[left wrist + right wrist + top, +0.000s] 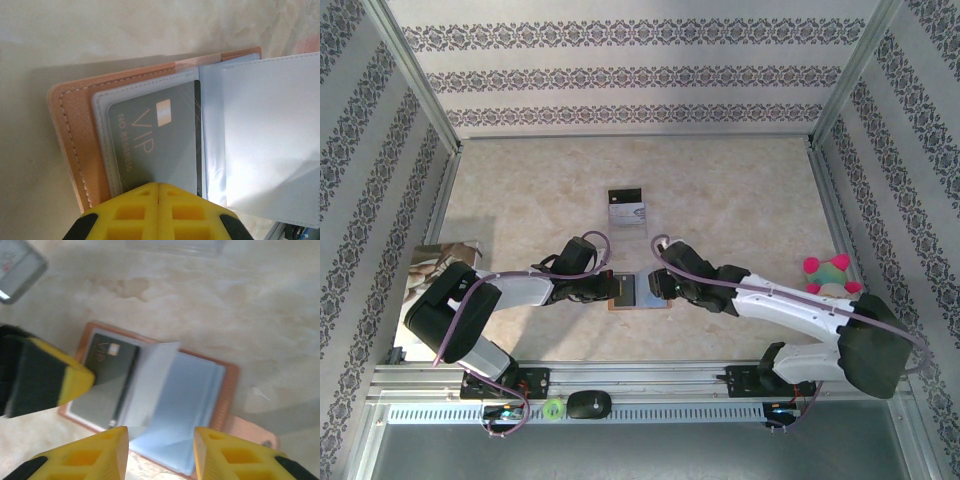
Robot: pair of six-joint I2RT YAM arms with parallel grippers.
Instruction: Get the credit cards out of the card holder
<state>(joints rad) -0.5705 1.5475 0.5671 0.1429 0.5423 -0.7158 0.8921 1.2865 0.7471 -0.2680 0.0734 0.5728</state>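
The tan leather card holder lies open and flat on the table between both grippers. A grey VIP credit card sits in a clear sleeve on its left half. My left gripper is shut, its yellow tips pressed together at the card's near edge, with nothing visible between them. The right half shows blue-grey sleeves, and one clear sleeve page stands lifted. My right gripper hovers open over those sleeves, its fingers apart and holding nothing. In the top view the left gripper and right gripper flank the holder.
A silvery clear case with a black end lies farther back on the table. A pink and green plush toy sits at the right wall. A printed sheet lies at the left. A black mouse rests on the front rail.
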